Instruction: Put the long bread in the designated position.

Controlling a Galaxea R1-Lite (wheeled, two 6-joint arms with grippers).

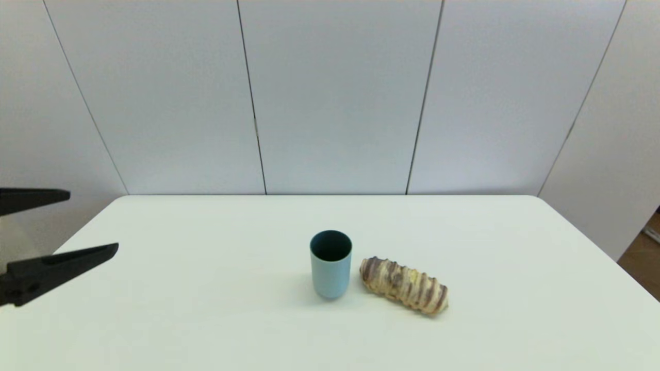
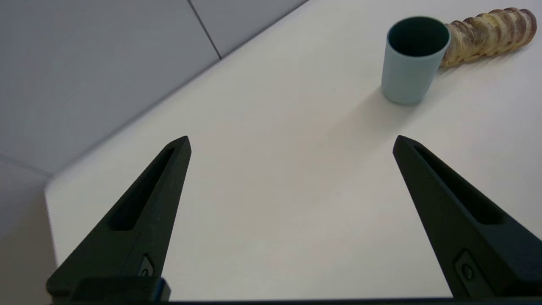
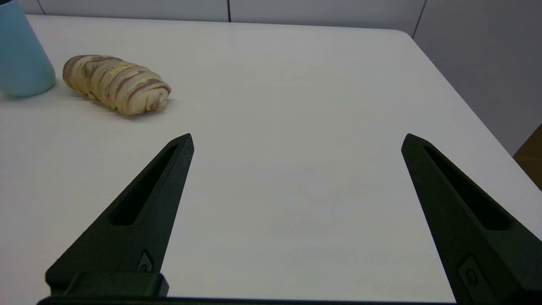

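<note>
Table (image 1: 206,319): white top, rounded far corners, grey panelled wall (image 1: 335,98) behind it.

Bread (image 1: 403,285): lies flat on the table, a bit right of centre, long axis running diagonally, the far end nearer the cup and the near end angled off to the robot's right. Tan-cream with dark brown crosswise stripes, rounded ends. Nothing is touching it except the table. Also visible in the left wrist view (image 2: 487,36), partly hidden behind the cup, and in the right wrist view (image 3: 116,84) in full.

Cup (image 1: 330,264): light blue, upright, open top, dark inside. Stands just left of the bread's far end; a small gap shows between them in the head view. Seen in the left wrist view (image 2: 413,59), and clipped at the frame edge in the right wrist view (image 3: 21,55).

Left gripper (image 1: 93,221): comes in at the left edge of the head view, over the table's left edge, well apart from cup and bread. Fingers spread wide, nothing between them; wrist view (image 2: 292,140) shows only bare tabletop in the gap.

Right gripper (image 3: 296,137): not in the head view. Its own camera shows fingers spread wide, holding nothing, over bare table on the right side, bread off to its left and well apart.
</note>
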